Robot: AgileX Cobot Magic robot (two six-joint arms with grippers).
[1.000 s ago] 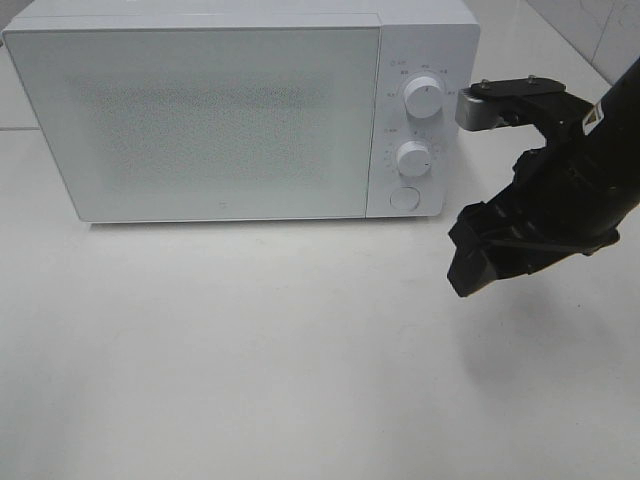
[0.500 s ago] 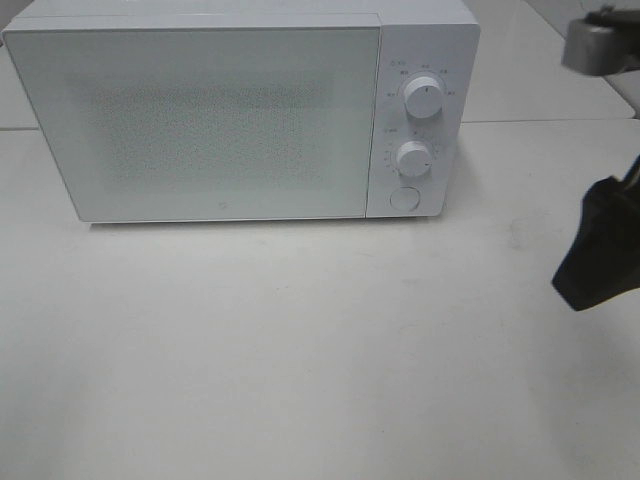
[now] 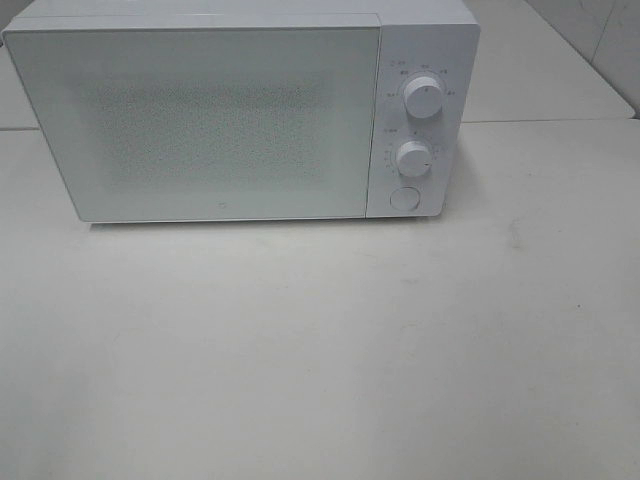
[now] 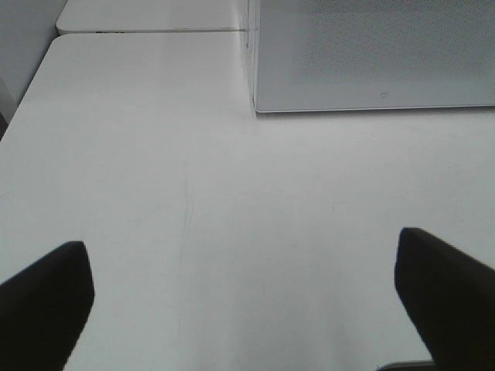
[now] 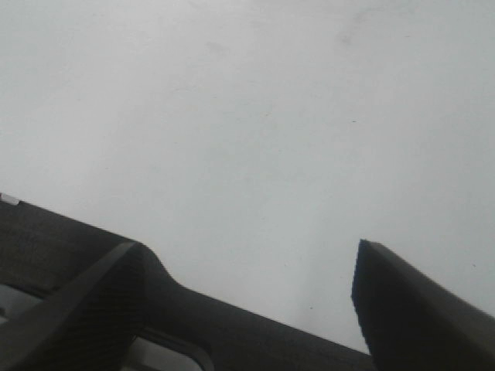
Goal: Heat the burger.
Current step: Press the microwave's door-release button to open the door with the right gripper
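The burger is out of view in every frame. A white microwave (image 3: 200,120) stands at the back of the table with its door shut, and its lower front corner (image 4: 371,54) shows in the left wrist view. My left gripper (image 4: 247,301) hovers open over bare tabletop in front of the microwave's left end, with nothing between its dark fingers (image 4: 46,301). Over plain white table my right gripper (image 5: 249,255) is open and empty. Neither arm appears in the exterior high view.
The microwave's panel carries an upper knob (image 3: 424,97), a lower knob (image 3: 413,158) and a round button (image 3: 404,198). The white table (image 3: 320,350) runs wide in front of it. A seam between tabletops (image 4: 147,31) runs behind.
The right arm, beside the microwave's control panel a second ago, has swung out past the right edge of the exterior high view. The microwave has not moved.
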